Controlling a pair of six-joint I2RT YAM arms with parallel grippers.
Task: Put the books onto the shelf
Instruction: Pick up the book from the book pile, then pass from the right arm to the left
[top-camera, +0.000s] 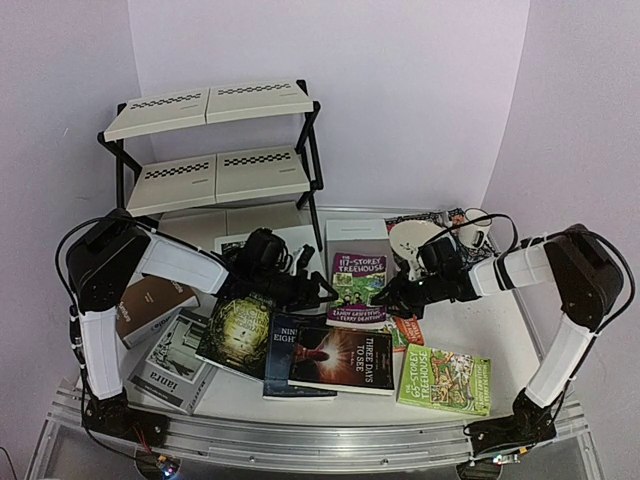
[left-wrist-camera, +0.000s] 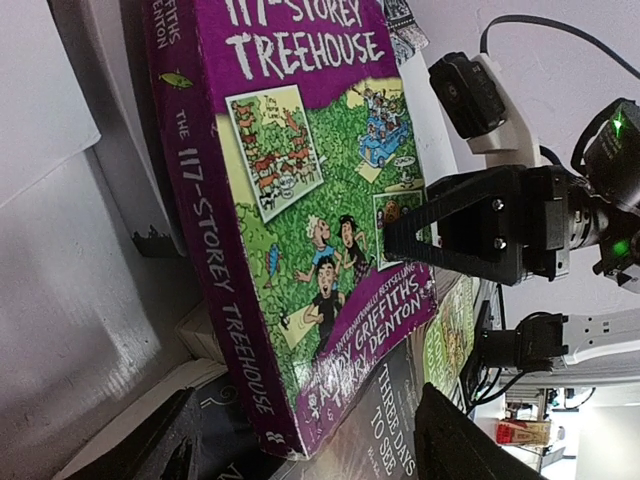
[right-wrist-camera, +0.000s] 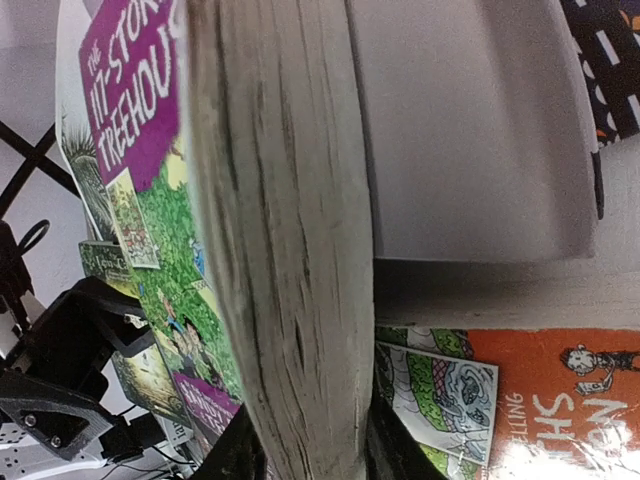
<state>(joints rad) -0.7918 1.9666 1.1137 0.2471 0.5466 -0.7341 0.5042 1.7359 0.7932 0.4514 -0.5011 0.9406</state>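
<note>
The right gripper (top-camera: 392, 296) is closed on the purple book (top-camera: 357, 282), the "117-Storey Treehouse" paperback. In the right wrist view the page edge of this book stands btw. the two fingers (right-wrist-camera: 232, 458), one on each side, pressing on it. The book is approx. in the middle of the table. A white book (top-camera: 355, 233) lies just behind it; if the purple one rests partly on it, I cannot tell.

The left gripper (top-camera: 318, 292) is at the left edge of the same book, w/ its jaws wide apart. In the left wrist view the lower spine corner of the purple book lies btw. its fingers (left-wrist-camera: 460, 445), but they do not touch it, so this gripper holds nothing.

The shelf (top-camera: 180, 186) stands at the back left of the table, well apart from the right gripper but close to the left one.

Other books lie flat on the table:
- Front: a dark book (top-camera: 340, 362) titled "Three Days to See", and a green Treehouse book (top-camera: 445, 378) at the front right.
- Near the right gripper: an orange book (top-camera: 408, 330), partly under the purple one.
- Left side: a dark book w/ gold circle (top-camera: 235, 330), a grey book (top-camera: 170, 368) and a brown book (top-camera: 150, 298), near the left arm.
</note>
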